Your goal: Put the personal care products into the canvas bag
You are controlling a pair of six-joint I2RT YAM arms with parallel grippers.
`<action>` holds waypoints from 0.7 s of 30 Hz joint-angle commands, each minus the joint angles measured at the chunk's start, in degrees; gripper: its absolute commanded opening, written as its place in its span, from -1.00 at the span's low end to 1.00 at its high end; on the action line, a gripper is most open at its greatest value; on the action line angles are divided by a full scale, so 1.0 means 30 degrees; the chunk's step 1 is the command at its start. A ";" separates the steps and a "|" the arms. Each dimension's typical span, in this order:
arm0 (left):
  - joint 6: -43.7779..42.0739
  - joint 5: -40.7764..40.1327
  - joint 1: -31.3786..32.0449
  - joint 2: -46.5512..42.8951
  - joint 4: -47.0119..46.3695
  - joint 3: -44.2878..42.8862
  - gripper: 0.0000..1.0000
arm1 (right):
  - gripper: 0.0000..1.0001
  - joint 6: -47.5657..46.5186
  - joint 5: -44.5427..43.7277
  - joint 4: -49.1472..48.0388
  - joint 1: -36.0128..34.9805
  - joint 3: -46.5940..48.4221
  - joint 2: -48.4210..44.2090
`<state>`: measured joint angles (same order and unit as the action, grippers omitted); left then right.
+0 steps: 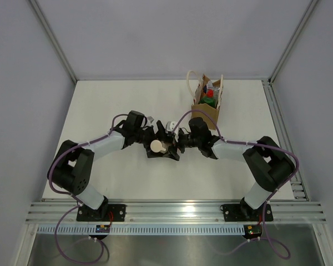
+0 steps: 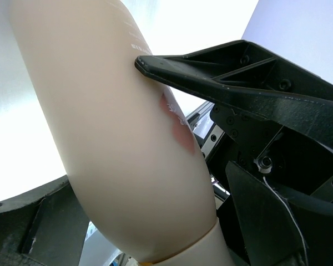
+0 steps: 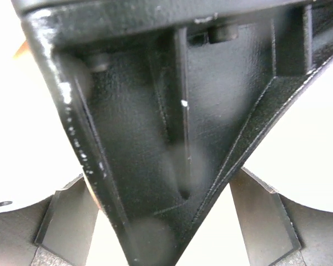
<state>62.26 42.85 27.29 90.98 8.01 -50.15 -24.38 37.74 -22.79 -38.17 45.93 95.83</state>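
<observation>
Pinching beige pump bottle [image 2: 116, 144]: left hand [image 1: 159, 145]: no, seen at wrist | right hand [image 1: 175, 145]: cannot tell, view blocked

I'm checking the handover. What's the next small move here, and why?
Probably the right gripper opens and backs away from the beige pump bottle: one of its fingers touches it, and the left gripper is open around it, though the canvas bag stands on the right arm's side.
</observation>
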 commanded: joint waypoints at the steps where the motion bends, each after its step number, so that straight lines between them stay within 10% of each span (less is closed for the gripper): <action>1: 0.0545 0.2533 0.0221 -0.2113 -0.0857 -0.1418 0.98 | 0.15 0.0161 -0.1358 -0.1575 0.0390 -0.0018 0.0224; 21: -0.2560 0.1771 -0.1772 -0.3169 0.3132 -0.1389 0.98 | 0.00 -0.1190 0.0780 -0.0580 0.1181 -0.0371 -0.0011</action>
<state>56.53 40.82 21.30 83.72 21.17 -51.03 -28.08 40.42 -24.75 -35.07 43.59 95.55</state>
